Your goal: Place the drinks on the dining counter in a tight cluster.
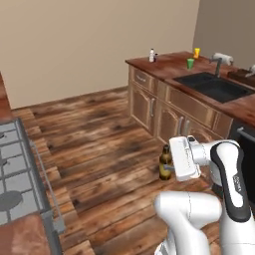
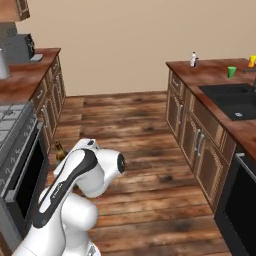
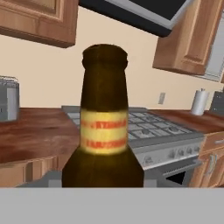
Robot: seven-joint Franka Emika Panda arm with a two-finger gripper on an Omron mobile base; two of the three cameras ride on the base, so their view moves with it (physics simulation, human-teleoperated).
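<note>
My gripper (image 1: 170, 168) is shut on the slim amber-brown bottle (image 1: 165, 158), which it holds upright over the wood floor, beside the arm. The bottle's neck and yellow label (image 3: 104, 131) stand close up in the hand view, and its top (image 2: 60, 150) peeks out behind the arm in the right base view. A clear-white bottle (image 1: 152, 55) (image 2: 193, 59) and a small darker bottle (image 1: 156, 58) (image 2: 196, 62) stand close together at the far corner of the dining counter (image 1: 169, 67).
The counter also carries a black sink (image 1: 214, 85), a yellow cup (image 1: 197, 52) and a green object (image 1: 190, 63). A stove (image 1: 15, 169) lies to the left. A grey toaster oven (image 2: 17, 47) sits on the left counter. Open floor (image 1: 94, 134) runs between.
</note>
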